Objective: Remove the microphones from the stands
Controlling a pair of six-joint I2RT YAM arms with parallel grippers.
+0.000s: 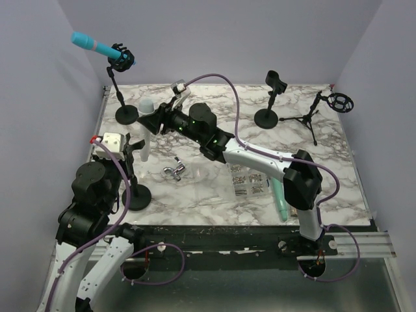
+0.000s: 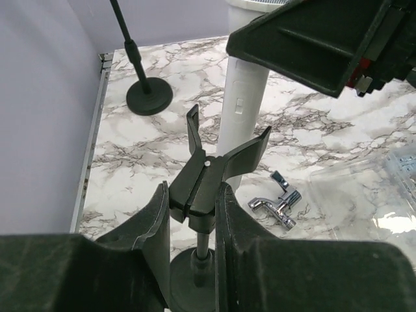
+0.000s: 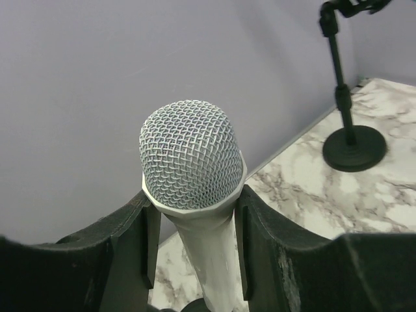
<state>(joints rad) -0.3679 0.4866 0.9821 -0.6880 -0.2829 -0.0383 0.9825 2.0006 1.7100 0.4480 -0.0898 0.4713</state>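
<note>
A white microphone (image 1: 145,123) with a silver mesh head (image 3: 190,153) stands upright. My right gripper (image 3: 194,208) is shut on its neck just below the head; it also shows in the top view (image 1: 152,119). My left gripper (image 2: 193,195) is shut on the black clip (image 2: 207,174) of a short stand, above its round base (image 1: 136,195). In the left wrist view the microphone's white body (image 2: 242,107) rises just behind the clip's two open prongs. I cannot tell whether it touches them.
A teal microphone (image 1: 92,45) sits on a tall stand at the back left, base (image 1: 127,116). An empty stand (image 1: 268,117) and a tripod stand (image 1: 311,117) are at the back right. A chrome fitting (image 1: 174,170), a clear package (image 1: 250,185) and a teal object (image 1: 279,201) lie mid-table.
</note>
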